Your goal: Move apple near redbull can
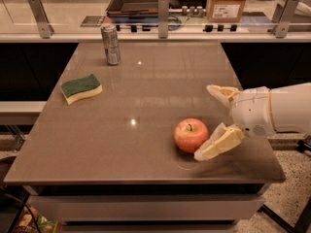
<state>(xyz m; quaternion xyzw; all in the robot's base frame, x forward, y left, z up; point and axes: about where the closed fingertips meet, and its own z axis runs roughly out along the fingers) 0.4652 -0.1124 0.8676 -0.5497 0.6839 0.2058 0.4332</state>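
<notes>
We see a glossy worktop (160, 91); matt plastic-looking claw (206, 123) over it; smooth shiny apple (188, 136) beside claw; metal redbull can (111, 45) well beyond.

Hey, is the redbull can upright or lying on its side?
Upright: the redbull can stands on its base, top rim up, far left on the table. The gripper, fingers open, is beside the apple.

The apple (191, 135), red-orange with a yellowish patch and a short dark stem, sits stem-up on the front right part of the bench (155, 96). The can (111, 44), slim and silver-grey with bluish markings, stands upright at the far left, well apart from it. The end effector (204, 122) is just right of the apple, fingers spread wide.
</notes>
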